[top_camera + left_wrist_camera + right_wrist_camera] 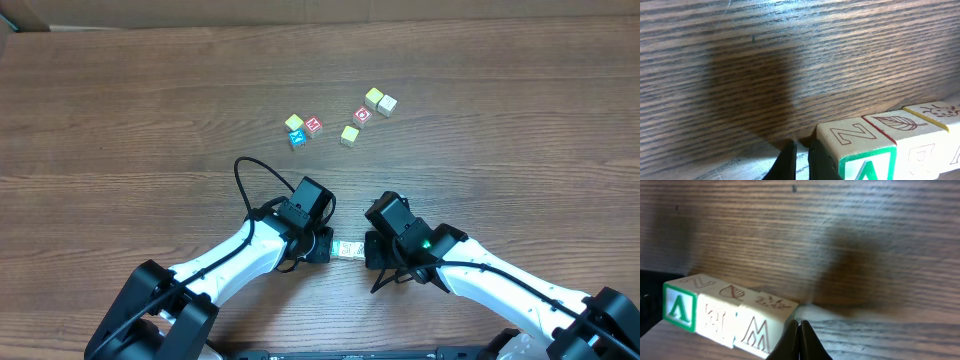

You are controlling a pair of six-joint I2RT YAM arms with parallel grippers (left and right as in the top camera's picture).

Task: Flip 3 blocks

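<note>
A: Here, nearest us, we see three blocks point(730, 315) in one row at the table's point(120, 120) near edge. The left gripper point(799, 159) and right gripper point(800, 341) are each pinched together, holding nothing, one at each end.

B: We judge they squeeze the row to roll all three together. Beyond, seven cubes point(349, 135) lie scattered.

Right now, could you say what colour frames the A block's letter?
Green on the A block, clearest from right wrist.
</note>
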